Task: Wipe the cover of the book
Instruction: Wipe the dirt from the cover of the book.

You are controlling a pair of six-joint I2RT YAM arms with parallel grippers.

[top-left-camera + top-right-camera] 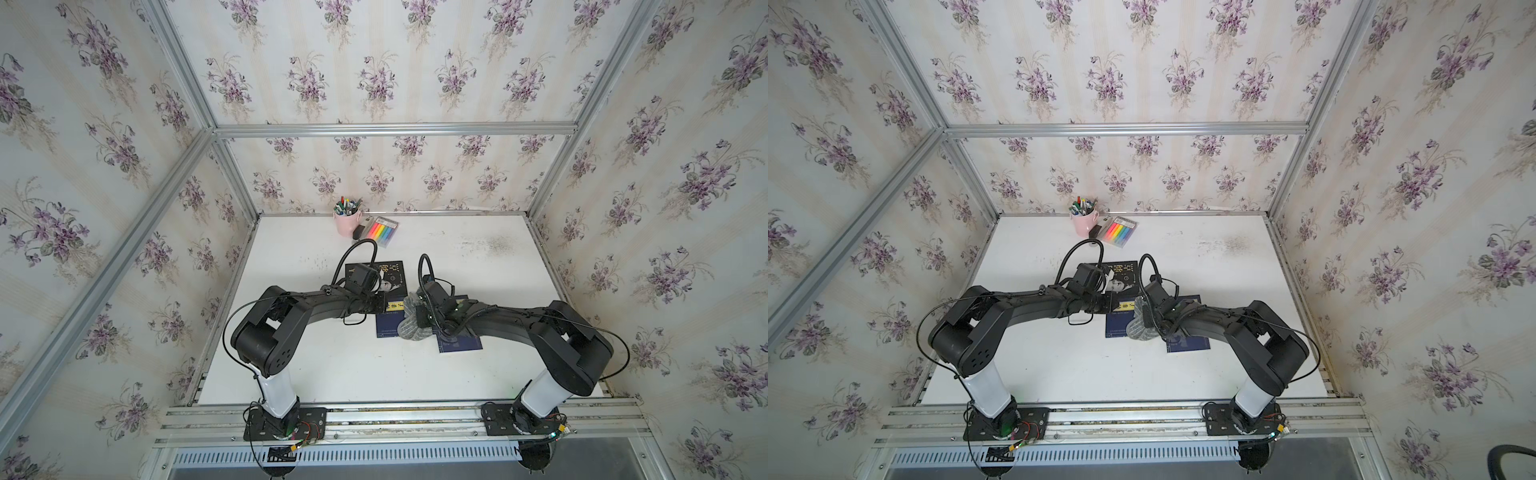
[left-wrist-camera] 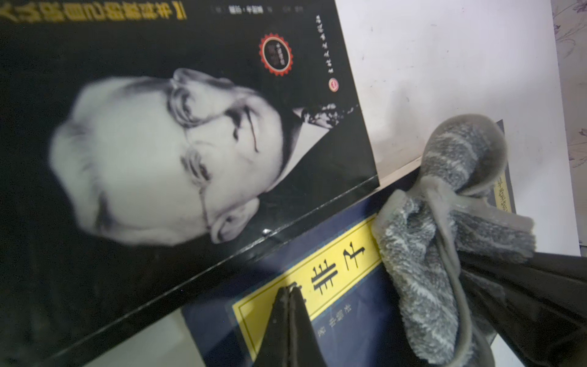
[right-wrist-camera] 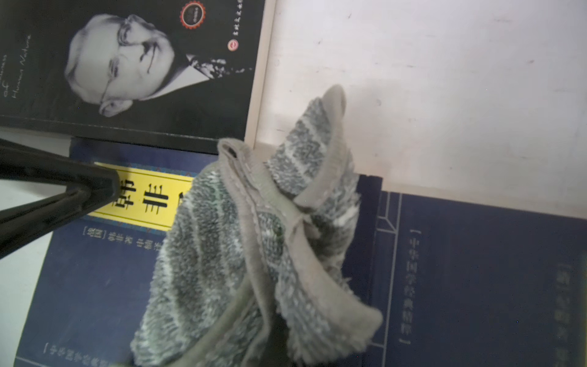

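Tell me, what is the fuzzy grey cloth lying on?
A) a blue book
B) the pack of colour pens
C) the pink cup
A: the right wrist view shows the cloth bunched up on the cover of the blue book.

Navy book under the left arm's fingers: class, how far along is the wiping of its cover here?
Done: the right gripper holds the grey cloth, which already lies on the navy book. In hand: the left gripper, fingers shut, presses on the yellow label, apparently steadying the book. Left: the wiping itself; how much cover is already wiped cannot be told.
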